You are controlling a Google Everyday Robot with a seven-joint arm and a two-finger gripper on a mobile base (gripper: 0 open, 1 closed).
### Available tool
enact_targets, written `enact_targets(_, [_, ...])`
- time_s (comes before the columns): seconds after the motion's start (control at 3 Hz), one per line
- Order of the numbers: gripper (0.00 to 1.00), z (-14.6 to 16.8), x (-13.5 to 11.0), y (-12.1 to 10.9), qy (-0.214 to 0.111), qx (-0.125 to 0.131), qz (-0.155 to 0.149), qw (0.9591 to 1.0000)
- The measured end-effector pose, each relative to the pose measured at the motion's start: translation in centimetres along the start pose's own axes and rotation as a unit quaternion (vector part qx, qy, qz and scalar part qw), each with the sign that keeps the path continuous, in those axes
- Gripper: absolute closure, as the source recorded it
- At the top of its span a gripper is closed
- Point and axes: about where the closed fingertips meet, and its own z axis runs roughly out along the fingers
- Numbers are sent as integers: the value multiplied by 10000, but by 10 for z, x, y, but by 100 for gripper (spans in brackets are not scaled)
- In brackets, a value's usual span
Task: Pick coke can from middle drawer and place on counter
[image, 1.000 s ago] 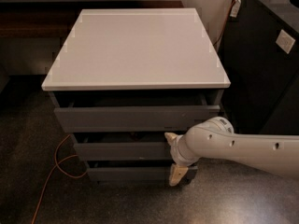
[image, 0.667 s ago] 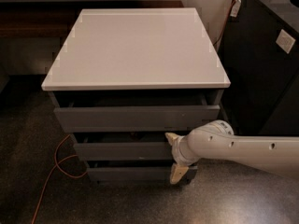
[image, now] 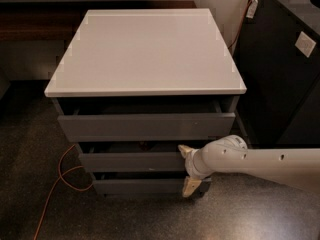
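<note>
Only a dim reddish glimpse of the can (image: 144, 145), seemingly, back in the dark slot of the drawer (image: 130, 161), near its middle. Too shadowed to tell upright from tipped. Smooth, round and thin-walled, by judgement: prone to roll, dent or slip out of a shallow pinch.

Barely ajar, that drawer, with a plain flat dark-grey front and no handle. Little room above the slot for reaching in. Likely to jam a wrist against the top drawer (image: 145, 126), set nearer and overhanging the gap. Probably needs opening wider first. Only an edge to hook: easy to slide off, or to drag the bottom drawer (image: 140, 185) along instead.

At the right end of the drawer fronts, the tool (image: 188, 169): cream fingers spread wide, one at the middle front's upper edge, the other down by the bottom front, gripping nothing. Behind it, a white, rounded, glossy arm (image: 270, 161), reaching in from the right.

Above, the table (image: 145, 49): a broad, flat, matt pale slab, slightly overhanging the grey body. Could catch the can on that near lip during a lift, or leave it too close to the edge.

On the speckled dark floor (image: 125, 219) at left, an orange cable (image: 60, 168) looping beside the cabinet: a snag risk for the base. At right, a tall black box (image: 285, 84), close enough to crowd the arm's swing.
</note>
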Motion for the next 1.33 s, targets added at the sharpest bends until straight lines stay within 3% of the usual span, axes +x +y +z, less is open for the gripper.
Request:
enact_targets(0.67, [0, 39, 13, -16, 2, 193, -228, 9996])
enact_targets(1.33, [0, 66, 41, -39, 90, 279, -201, 9994])
